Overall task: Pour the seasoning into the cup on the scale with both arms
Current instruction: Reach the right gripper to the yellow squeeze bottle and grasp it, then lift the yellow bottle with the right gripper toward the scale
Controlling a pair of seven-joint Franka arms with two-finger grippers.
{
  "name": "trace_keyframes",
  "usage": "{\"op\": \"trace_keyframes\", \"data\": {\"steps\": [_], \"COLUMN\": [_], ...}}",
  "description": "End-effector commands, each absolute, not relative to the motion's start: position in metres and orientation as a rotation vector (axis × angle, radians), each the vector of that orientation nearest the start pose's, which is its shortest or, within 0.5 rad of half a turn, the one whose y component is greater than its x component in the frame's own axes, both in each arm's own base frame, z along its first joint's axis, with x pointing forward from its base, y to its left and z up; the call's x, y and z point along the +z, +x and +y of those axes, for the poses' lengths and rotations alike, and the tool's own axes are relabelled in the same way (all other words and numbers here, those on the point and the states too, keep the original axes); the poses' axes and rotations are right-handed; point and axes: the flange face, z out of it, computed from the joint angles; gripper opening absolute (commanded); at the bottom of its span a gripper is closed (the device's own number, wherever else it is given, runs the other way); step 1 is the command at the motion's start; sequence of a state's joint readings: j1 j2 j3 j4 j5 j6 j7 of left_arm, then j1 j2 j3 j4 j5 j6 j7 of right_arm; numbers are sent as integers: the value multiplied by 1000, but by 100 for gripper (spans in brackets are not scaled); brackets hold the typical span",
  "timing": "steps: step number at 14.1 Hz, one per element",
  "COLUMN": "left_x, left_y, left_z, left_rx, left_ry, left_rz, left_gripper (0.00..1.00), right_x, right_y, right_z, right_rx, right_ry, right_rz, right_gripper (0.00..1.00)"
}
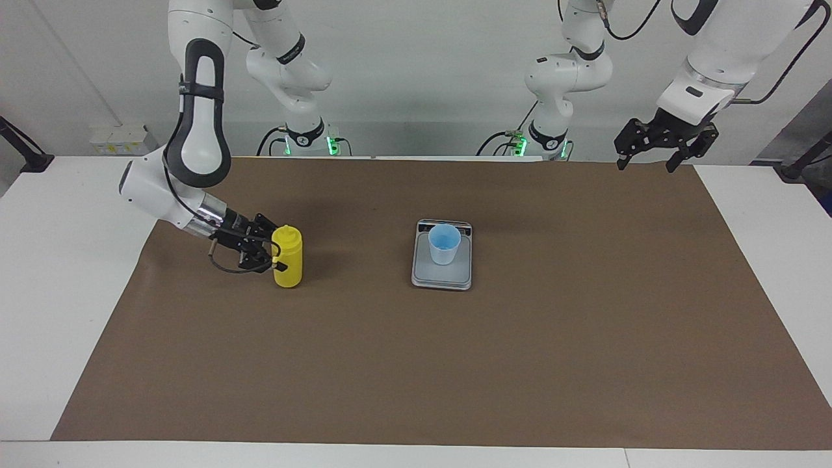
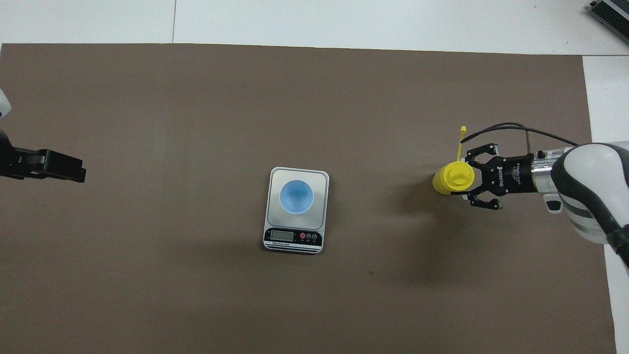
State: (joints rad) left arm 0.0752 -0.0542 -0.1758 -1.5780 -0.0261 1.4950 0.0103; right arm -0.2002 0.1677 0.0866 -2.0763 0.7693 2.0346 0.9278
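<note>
The yellow seasoning bottle [image 1: 288,257] stands upright on the brown mat toward the right arm's end of the table; it also shows in the overhead view [image 2: 451,179], with its tethered cap sticking out. My right gripper [image 1: 274,255] [image 2: 464,178] is low beside it, open, one finger on each side of the bottle's near edge. The light blue cup [image 1: 444,244] [image 2: 296,196] stands on the silver-grey scale [image 1: 442,278] [image 2: 295,241] at the mat's middle. My left gripper [image 1: 645,164] [image 2: 78,173] waits, open and empty, raised over the mat's edge at the left arm's end.
The brown mat [image 1: 455,364] covers most of the white table [image 1: 58,273]. The scale's display end faces the robots. Bare mat lies between the bottle and the scale, and between the scale and the left gripper.
</note>
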Motion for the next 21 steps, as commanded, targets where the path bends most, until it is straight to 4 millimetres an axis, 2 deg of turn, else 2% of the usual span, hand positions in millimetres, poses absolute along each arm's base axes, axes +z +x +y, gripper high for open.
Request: {"op": "trace_keyframes", "data": {"steps": [1,5,7,8,12,14,15,17,21], "left_x": [643,643,643,642,642,642,642,642,642], "left_y": [522,522,522,522,522,522,522,522,522], "left_z": [-58,-58,-58,-58,-58,-58,-58,-58,-58], "left_rx": [63,67,70,72,72,72,72,75,70], "left_ry": [-3143,-3142,-3142,-3142,-3142,-3142,-3142,-3142,-3142], "left_rz": [199,202,202,201,201,201,199,199,199], "left_gripper": [100,100,100,100,100,100,100,100,100], "right_x": [387,408,419,432,445,458,460,461,458], "right_y": [573,582,587,591,585,595,595,591,582], "right_z": [31,120,151,165,240,255,272,290,313], "right_rx": [450,272,169,137,-157,-248,-335,-516,-774], "right_ry": [-2047,-2193,-2214,-2179,-2383,-2345,-2380,-2455,-2584], "right_rz": [1783,1886,1961,2007,1945,1960,1925,1828,1669], "right_gripper": [0,0,0,0,0,0,0,0,0]}}
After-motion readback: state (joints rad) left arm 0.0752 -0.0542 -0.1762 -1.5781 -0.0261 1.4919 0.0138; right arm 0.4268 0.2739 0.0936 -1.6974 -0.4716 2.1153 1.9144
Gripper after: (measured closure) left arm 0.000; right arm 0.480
